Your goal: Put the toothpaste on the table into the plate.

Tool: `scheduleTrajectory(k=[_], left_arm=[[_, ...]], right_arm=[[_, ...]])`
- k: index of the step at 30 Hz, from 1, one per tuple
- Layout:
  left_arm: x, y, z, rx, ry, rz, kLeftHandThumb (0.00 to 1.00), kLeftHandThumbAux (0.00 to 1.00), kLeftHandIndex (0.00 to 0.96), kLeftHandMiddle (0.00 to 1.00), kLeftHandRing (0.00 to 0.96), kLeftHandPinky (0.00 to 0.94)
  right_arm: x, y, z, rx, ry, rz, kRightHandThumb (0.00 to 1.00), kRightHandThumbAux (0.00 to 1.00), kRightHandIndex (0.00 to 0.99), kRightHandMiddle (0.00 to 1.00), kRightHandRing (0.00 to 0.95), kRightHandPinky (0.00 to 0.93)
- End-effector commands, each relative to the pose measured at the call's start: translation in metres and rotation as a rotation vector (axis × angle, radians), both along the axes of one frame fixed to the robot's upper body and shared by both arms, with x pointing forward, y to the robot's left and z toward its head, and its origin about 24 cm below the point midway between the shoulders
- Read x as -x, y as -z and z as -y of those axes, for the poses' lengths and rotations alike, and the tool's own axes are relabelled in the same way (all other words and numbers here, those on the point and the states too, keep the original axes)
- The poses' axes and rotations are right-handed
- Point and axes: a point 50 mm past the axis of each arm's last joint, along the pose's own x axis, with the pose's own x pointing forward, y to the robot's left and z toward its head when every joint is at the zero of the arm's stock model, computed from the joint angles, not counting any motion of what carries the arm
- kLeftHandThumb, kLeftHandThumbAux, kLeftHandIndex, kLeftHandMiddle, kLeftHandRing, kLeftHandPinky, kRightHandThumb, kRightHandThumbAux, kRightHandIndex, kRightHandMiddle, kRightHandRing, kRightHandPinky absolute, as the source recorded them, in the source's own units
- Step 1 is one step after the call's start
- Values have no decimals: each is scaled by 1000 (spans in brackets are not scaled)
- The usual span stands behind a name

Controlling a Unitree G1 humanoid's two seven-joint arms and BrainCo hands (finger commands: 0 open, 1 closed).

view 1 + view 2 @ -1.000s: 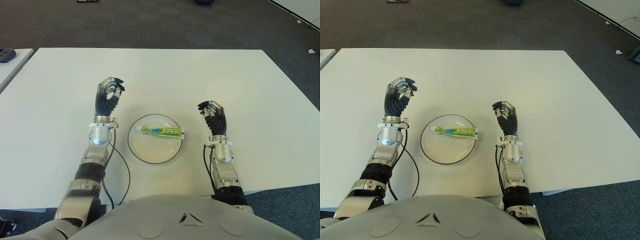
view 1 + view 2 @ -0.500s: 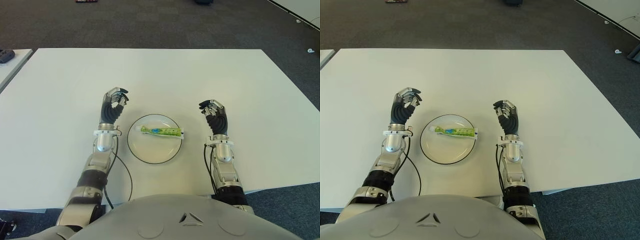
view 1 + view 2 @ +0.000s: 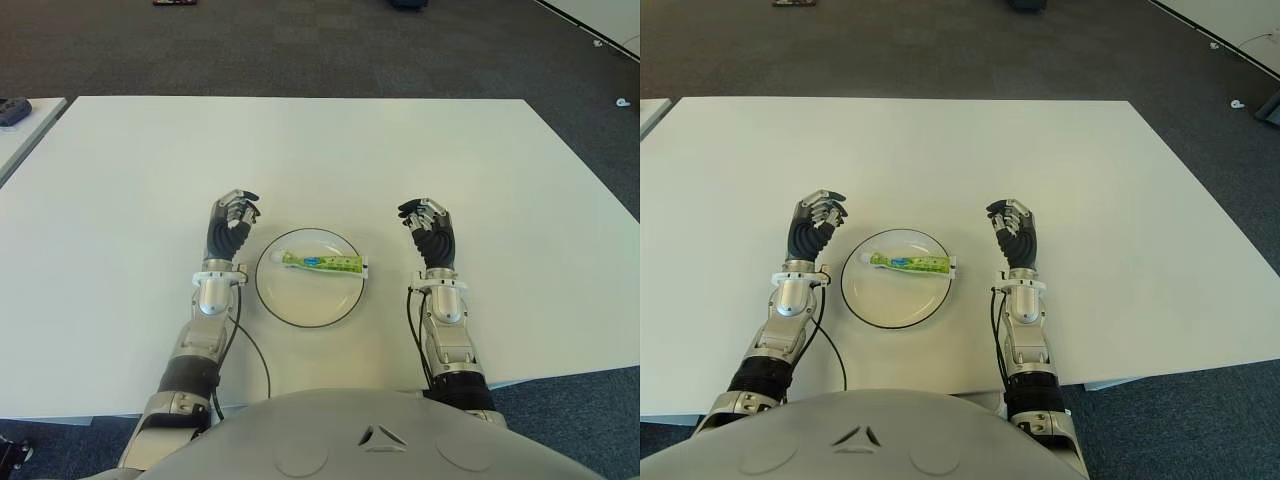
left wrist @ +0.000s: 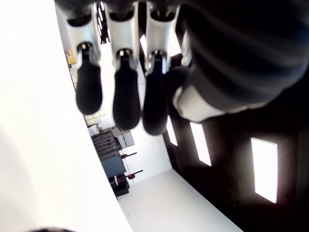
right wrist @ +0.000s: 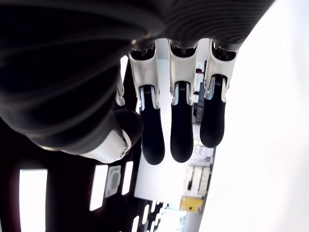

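white table (image 3: 330, 150) fills most of the eye views, dark carpet (image 3: 300, 45) across the top of the frame and down the right edge.

plate (image 3: 290, 300), white with a dark rim, sits low centre of the frame, between the two hands. toothpaste (image 3: 322, 263), green-and-white tube, lies inside the plate across its upper half, long axis running left to right; the flat crimped end reaches the plate's right rim. neither hand touches it.

left hand (image 3: 230, 222) shows just left of the plate, near its upper left rim, held upright with palm side toward the plate. fingers (image 4: 126, 99) loosely curled, thumb apart from them, nothing between. it is held clear of the table.

right hand (image 3: 428, 232) shows right of the plate, set a little further from the rim than the left one, also upright. fingers (image 5: 181, 128) bent in a relaxed curl, thumb tip apart, nothing held.

a black cable (image 3: 250, 345) loops on the table beside the left forearm, lower left of the plate. a second white surface with a dark object (image 3: 12, 108) shows at the far left edge of the frame.
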Motion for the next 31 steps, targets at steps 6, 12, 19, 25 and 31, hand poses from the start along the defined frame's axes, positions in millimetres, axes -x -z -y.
scheduleTrajectory(k=[6,12,19,25,31], left_arm=[[9,20,5,41,-3,-96,705,717,432,622,628,592],[11,25,6,52,-5,-124,705,717,432,631,636,607],[11,29,6,81,-20,-145,705,717,432,639,641,613],[10,32,5,104,-37,-150,706,716,433,655,653,627],[9,33,3,111,-46,-151,706,716,434,666,660,625]], right_arm=[[-1,1,2,-19,19,-24,706,732,428,463,445,448],[-1,2,2,-22,14,-24,706,732,428,462,447,456],[-2,2,1,-21,3,-21,706,731,428,459,443,450],[-3,2,1,-22,2,-23,706,731,429,457,441,448],[-3,2,0,-26,4,-27,706,731,429,455,440,442]])
